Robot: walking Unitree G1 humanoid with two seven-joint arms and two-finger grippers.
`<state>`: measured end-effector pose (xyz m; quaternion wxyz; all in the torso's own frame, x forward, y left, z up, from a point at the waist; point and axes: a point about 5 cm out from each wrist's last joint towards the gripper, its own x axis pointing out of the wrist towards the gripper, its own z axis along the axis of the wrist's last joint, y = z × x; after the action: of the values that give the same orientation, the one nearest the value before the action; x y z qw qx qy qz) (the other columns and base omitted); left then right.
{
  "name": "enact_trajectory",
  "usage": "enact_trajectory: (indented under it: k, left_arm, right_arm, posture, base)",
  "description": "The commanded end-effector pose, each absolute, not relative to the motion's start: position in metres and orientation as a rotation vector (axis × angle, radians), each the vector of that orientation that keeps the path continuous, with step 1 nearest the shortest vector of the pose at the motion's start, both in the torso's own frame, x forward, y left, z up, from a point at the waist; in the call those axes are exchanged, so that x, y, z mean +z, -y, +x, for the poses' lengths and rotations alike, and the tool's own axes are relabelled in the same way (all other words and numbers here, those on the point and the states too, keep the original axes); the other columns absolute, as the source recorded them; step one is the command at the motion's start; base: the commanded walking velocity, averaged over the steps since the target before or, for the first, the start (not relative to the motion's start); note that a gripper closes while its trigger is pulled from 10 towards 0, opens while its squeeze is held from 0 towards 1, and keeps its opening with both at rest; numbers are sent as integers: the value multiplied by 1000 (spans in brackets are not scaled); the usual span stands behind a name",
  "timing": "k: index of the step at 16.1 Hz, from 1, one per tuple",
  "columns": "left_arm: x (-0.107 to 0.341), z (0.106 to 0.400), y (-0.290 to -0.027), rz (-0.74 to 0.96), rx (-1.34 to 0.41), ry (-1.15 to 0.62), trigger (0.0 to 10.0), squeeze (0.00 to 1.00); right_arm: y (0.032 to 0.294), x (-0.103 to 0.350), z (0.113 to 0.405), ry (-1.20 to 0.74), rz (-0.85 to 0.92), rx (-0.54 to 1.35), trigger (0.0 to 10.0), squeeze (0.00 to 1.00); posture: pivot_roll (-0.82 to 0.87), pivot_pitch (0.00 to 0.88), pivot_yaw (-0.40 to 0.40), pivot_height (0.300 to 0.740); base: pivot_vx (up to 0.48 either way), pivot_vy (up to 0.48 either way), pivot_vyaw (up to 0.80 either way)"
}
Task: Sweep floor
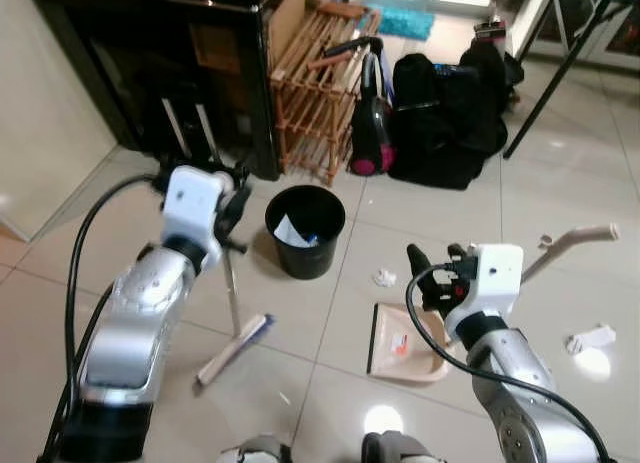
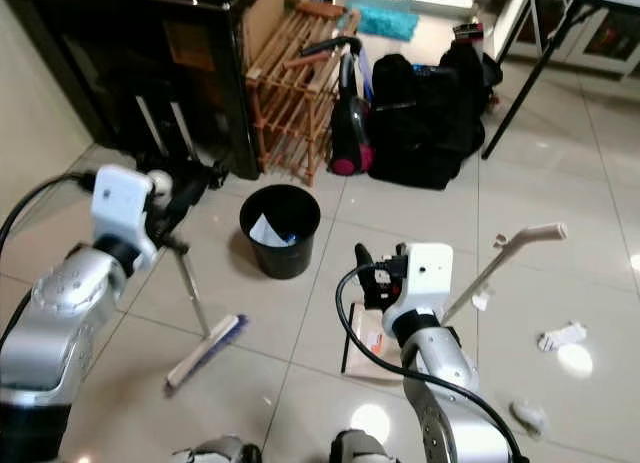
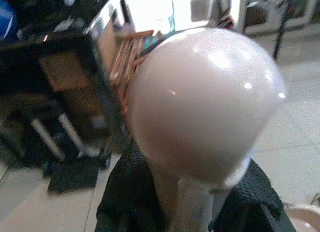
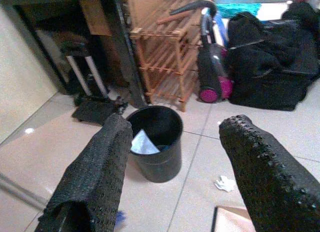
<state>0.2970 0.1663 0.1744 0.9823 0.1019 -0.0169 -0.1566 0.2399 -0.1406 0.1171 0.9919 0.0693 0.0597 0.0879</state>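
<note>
My left gripper [image 1: 236, 205] is shut on the top of a broom [image 1: 234, 345]. The broom's thin handle runs down to a blue-and-white brush resting on the tiles. In the left wrist view the handle's rounded knob [image 3: 205, 101] sits between the black fingers [image 3: 125, 202]. My right gripper [image 1: 437, 268] hangs open and holds nothing. It hovers over a beige dustpan [image 1: 405, 345] that lies on the floor, its long handle [image 1: 578, 236] reaching right. A black bin [image 1: 305, 233] with paper inside stands between the arms. Paper scraps [image 1: 384, 277] [image 1: 590, 338] lie on the tiles.
A black cabinet [image 1: 160, 53] and a wooden rack [image 1: 320, 83] stand at the back. Beside them are a pink vacuum [image 1: 372, 133] and black bags [image 1: 450, 113]. A black table leg [image 1: 550, 73] slants at the back right. A wall runs along the left.
</note>
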Motion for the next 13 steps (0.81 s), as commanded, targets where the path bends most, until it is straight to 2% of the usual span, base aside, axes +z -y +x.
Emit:
enact_trajectory:
  k: [1, 6, 8, 10, 11, 12, 13]
  left_arm:
    - [179, 299, -161, 196, -386, 59, 10000, 0]
    - [196, 314, -162, 134, -490, 102, 10000, 0]
    - [202, 314, -152, 74, -644, 96, 10000, 0]
    - [211, 316, -144, 88, -795, 98, 10000, 0]
    - [213, 318, -144, 99, -812, 100, 10000, 0]
    - [217, 321, -145, 90, -836, 99, 10000, 0]
    - [220, 323, -145, 70, -860, 105, 10000, 0]
  right_arm:
    - [137, 119, 242, -102, 132, 229, 10000, 0]
    - [129, 126, 254, -47, 72, 362, 10000, 0]
    - [127, 130, 256, -27, 67, 435, 10000, 0]
    - [122, 135, 257, -9, 100, 537, 10000, 0]
    - [120, 137, 257, -6, 101, 567, 10000, 278]
    - [117, 139, 258, -3, 97, 606, 10000, 949]
    - [115, 141, 259, 3, 101, 628, 10000, 1000]
  posture:
    - [-31, 117, 5, 740]
    - [-23, 102, -7, 740]
    - [-26, 101, -3, 740]
    - [-27, 99, 1, 740]
    - [-29, 98, 3, 740]
    - [-31, 96, 3, 740]
    - [-29, 92, 3, 740]
  base:
    - [0, 0, 0]
    - [0, 0, 0]
    - [0, 0, 0]
    - [0, 0, 0]
    - [0, 0, 0]
    - [0, 0, 0]
    - [0, 0, 0]
